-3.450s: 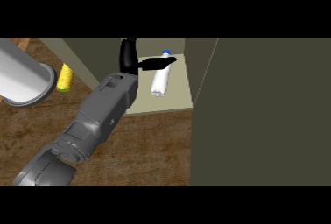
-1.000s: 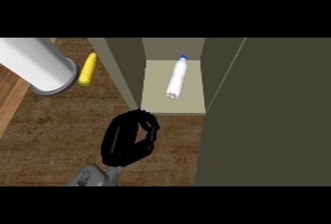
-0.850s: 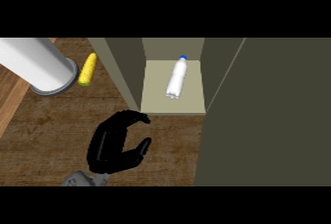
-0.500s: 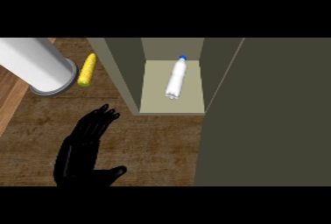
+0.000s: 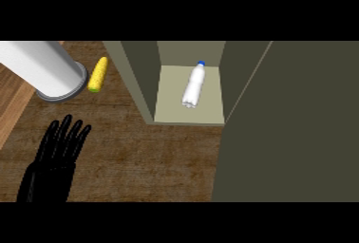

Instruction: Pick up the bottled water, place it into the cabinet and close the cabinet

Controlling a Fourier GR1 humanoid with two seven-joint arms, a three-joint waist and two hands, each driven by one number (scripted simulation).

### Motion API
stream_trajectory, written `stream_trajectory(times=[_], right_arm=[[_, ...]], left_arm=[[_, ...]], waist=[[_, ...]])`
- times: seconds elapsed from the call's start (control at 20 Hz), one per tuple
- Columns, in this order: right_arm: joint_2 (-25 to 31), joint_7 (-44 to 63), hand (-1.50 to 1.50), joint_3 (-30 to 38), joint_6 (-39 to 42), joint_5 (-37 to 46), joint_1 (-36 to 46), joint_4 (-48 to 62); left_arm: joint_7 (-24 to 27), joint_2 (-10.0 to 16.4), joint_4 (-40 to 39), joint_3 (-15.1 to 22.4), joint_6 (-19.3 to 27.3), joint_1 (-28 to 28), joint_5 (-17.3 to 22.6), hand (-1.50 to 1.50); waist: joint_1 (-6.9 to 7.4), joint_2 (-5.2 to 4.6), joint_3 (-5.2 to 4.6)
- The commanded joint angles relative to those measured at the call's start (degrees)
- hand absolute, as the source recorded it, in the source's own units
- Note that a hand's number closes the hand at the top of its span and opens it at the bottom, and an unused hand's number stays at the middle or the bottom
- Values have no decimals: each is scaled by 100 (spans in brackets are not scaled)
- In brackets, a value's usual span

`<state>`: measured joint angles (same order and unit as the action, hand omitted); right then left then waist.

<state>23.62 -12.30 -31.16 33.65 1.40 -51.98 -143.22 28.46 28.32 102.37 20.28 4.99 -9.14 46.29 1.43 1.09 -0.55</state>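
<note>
The bottled water [image 5: 191, 86], white with a blue cap, lies on its side on the pale floor of the open cabinet [image 5: 172, 107], cap pointing away from me. My left hand [image 5: 57, 154] is at the lower left over the wooden counter, fingers straight and pointing up the view, holding nothing. It is well apart from the bottle, down and to the left of the cabinet's opening. The cabinet's dark olive door [image 5: 294, 123] stands open and fills the right side of the view. My right hand does not show.
A yellow corn cob [image 5: 98, 74] lies on the counter left of the cabinet's left wall [image 5: 135, 80]. A large white and grey cylinder [image 5: 38, 69] stands at the upper left beside it. Brown counter [image 5: 147, 161] spreads below the cabinet.
My left hand has drawn back down and to the left, away from the cabinet, and its fingers have gone from curled to straight. The bottle stays lying inside the cabinet.
</note>
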Motion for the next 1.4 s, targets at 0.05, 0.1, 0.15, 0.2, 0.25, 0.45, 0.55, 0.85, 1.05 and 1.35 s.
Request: stream_trajectory(times=[0.05,0.1,0.15,0.2,0.25,0.45,0.55,0.85,1.05,1.35], right_arm=[[341,682,150,-725,284,1011,568,-1082],[347,791,150,-869,218,1021,508,-977],[221,835,150,-1052,125,917,588,-844],[122,908,150,-1305,32,795,538,-842],[51,1002,150,-1329,-118,693,521,-854],[-342,1014,150,-1811,-422,269,649,-442],[-397,1029,150,-1870,-472,186,757,-420],[-355,1335,150,-1769,-498,83,1188,-258],[-401,1458,150,-1640,-556,-12,1482,-96],[-247,1626,150,-1443,-427,-41,1943,-43]], left_arm=[[-96,320,231,-340,-279,-224,332,-150],[51,345,201,-348,-401,-404,294,-150],[-27,435,190,-474,-491,-384,436,-150],[-64,501,303,-508,-538,-403,472,-150],[-15,574,387,-522,-567,-588,429,-150],[-77,759,392,-726,-860,-632,651,-150],[-4,810,414,-726,-1051,-850,677,-150],[-22,1120,295,-1077,-1437,-804,844,-150],[-90,1225,446,-1044,-1639,-917,912,-150],[-112,1304,378,-1157,-1736,-774,955,-150]], waist=[[151,2,-27],[153,11,-33],[183,-28,-37],[155,-38,-25],[247,-45,-26],[317,-122,-19],[451,-115,-26],[645,-212,-44],[849,-244,-43],[1007,-321,-68]])
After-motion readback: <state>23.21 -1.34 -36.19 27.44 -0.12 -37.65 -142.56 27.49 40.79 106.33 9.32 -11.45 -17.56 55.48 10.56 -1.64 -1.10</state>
